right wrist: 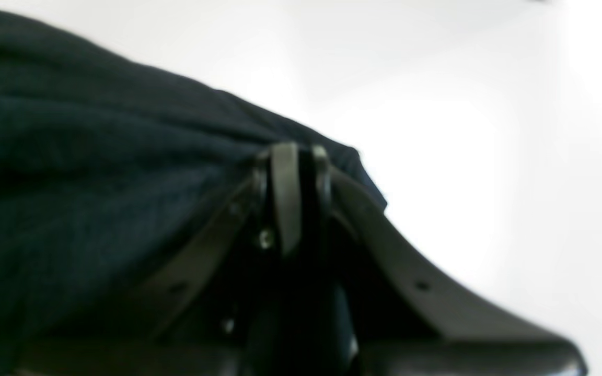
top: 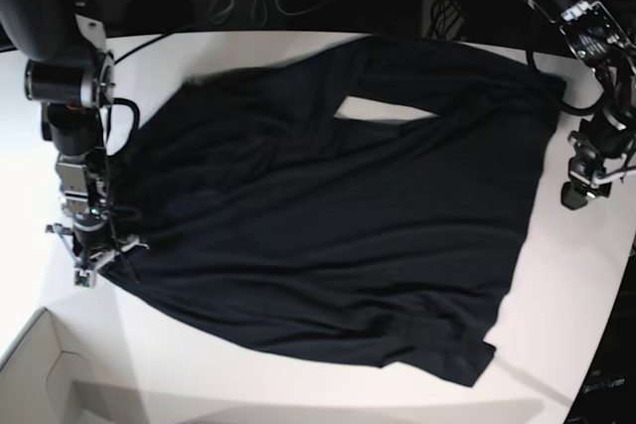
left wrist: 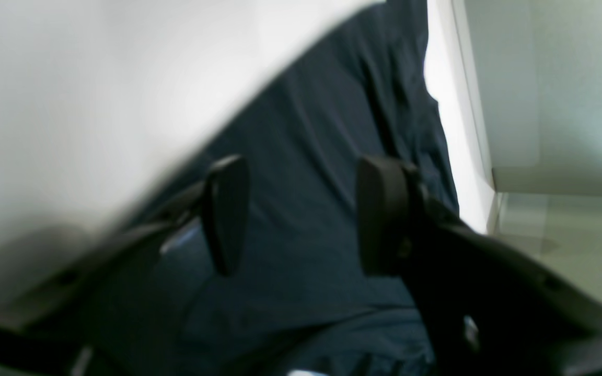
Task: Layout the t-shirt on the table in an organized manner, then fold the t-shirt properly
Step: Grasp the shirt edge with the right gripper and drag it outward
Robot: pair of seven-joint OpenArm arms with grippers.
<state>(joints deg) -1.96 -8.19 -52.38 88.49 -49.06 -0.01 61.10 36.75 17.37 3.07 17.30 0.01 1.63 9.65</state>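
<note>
The t-shirt (top: pixel 328 215) is spread across the white table (top: pixel 576 285), wrinkled and slanted, with a small patch of tabletop exposed near its far edge. The right gripper (top: pixel 94 270) is seen at the shirt's edge on the left of the base view; in the right wrist view (right wrist: pixel 298 156) its jaws are pressed together on a bunched fold of the dark cloth. The left gripper (top: pixel 578 196) is held just beside the opposite edge of the shirt, on the right of the base view. Only in the left wrist view (left wrist: pixel 301 209) are its fingers (left wrist: pixel 226 211) shown spread apart with nothing between them, dark fabric lying beneath. A pale cardboard box (top: pixel 45 364) is visible in the base view, at the lower left corner; nothing can be made out inside it.
</note>
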